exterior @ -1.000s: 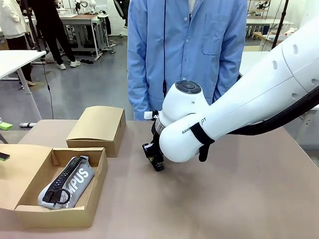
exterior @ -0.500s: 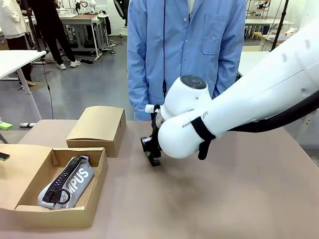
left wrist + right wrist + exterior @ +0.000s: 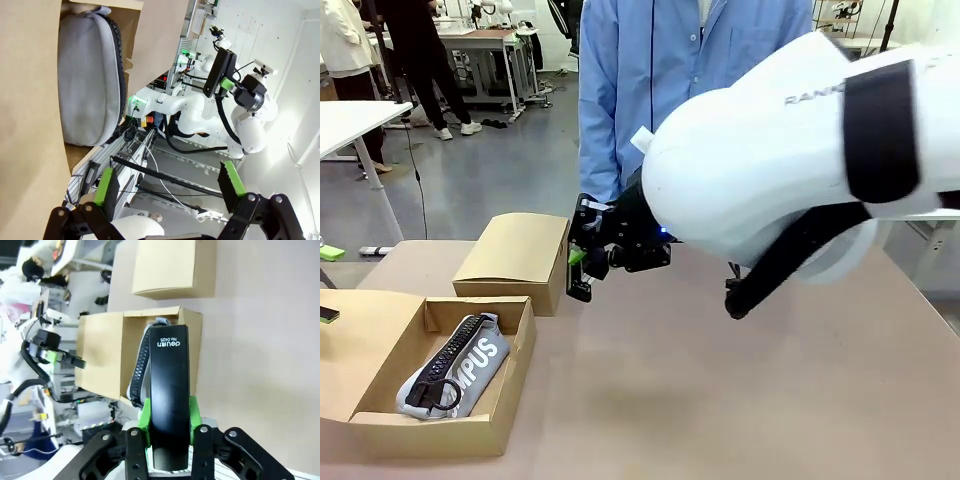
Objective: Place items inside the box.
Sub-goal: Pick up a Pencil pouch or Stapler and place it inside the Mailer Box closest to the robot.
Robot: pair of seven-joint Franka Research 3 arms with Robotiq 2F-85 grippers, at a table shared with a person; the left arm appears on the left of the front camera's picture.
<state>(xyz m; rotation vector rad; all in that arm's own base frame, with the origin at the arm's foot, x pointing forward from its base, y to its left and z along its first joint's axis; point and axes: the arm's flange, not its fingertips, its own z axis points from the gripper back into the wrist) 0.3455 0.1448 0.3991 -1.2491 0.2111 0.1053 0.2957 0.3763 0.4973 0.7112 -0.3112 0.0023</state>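
Cardboard box [image 3: 520,350] sits lower left in front view, open, w/ grey pencil case [image 3: 455,370] lying inside. Mid-frame, R gripper [image 3: 588,258] is clamped on black stapler [image 3: 169,375], above table [image 3: 770,400], next to closed box [image 3: 515,260]. L gripper [image 3: 167,187] is spread wide, nothing btwn fingers.

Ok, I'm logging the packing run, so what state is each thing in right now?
Right gripper: shut on the stapler, above the table.
Stapler: held, off the table.
Left gripper: open, empty.
Pencil case: lying in the open box.
Open box: lid flap folded back.
Other box: closed.
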